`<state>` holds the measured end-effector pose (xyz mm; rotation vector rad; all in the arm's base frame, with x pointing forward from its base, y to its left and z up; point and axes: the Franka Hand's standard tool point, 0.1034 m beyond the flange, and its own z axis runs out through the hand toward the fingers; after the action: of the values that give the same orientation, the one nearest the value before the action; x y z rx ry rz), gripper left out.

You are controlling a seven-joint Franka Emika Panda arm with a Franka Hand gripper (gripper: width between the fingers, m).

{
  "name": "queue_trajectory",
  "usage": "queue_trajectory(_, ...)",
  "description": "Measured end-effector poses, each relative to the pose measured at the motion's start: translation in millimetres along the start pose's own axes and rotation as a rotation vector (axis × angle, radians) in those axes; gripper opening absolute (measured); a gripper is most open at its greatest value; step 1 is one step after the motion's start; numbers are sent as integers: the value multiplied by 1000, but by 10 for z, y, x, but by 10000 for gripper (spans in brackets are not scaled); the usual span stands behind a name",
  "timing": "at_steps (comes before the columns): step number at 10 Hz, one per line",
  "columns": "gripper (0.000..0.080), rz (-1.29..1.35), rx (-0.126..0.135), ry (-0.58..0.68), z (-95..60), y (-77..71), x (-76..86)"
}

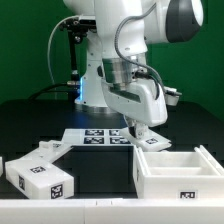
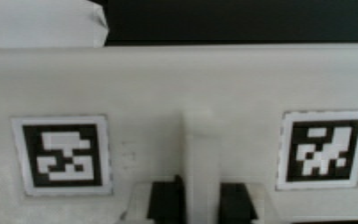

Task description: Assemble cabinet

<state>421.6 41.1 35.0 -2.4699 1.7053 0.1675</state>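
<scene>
The cabinet's open white box [image 1: 178,172] lies at the front on the exterior view's right, with a small tag on its front wall. My gripper [image 1: 140,133] is just behind its back left corner, down on a separate flat white piece. In the wrist view that flat white piece [image 2: 176,90] fills the frame with two tags [image 2: 64,152] and a thin upright rib [image 2: 197,150] between them. My gripper [image 2: 197,205] has its dark fingers [image 2: 158,205] close on either side of that rib, shut on it. Another tagged white cabinet piece [image 1: 40,176] lies at the front on the exterior view's left.
The marker board [image 1: 97,136] lies flat on the black table behind the pieces, just left of my gripper. A small white part [image 1: 3,164] shows at the exterior view's left edge. The arm's base [image 1: 92,70] stands behind.
</scene>
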Motion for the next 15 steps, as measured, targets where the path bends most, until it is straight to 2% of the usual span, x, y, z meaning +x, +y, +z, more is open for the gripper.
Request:
queue_trajectory(2, 62, 0, 0, 0, 2, 1, 0)
queue_trajectory(4, 62, 183, -23, -45, -81, -94, -209)
queue_trajectory(5, 62, 233, -18, -51, -123, -181, -262)
queue_trajectory(6, 62, 298, -1, -14, -110, -243, -329)
queue_trajectory(7, 62, 292, -9, 14, -77, -262, -436)
queue_trajectory(10, 62, 311, -54, 80, -9, -286, -765)
queue_trajectory(11, 62, 380, -151, 86, -37, -228, -882)
queue_trajectory(13, 62, 399, -172, 164, -15, -242, -987)
queue_trajectory(14, 63, 401, -195, 200, 22, -231, -1091)
queue_trajectory(15, 63, 383, -200, 202, 41, -238, -1131)
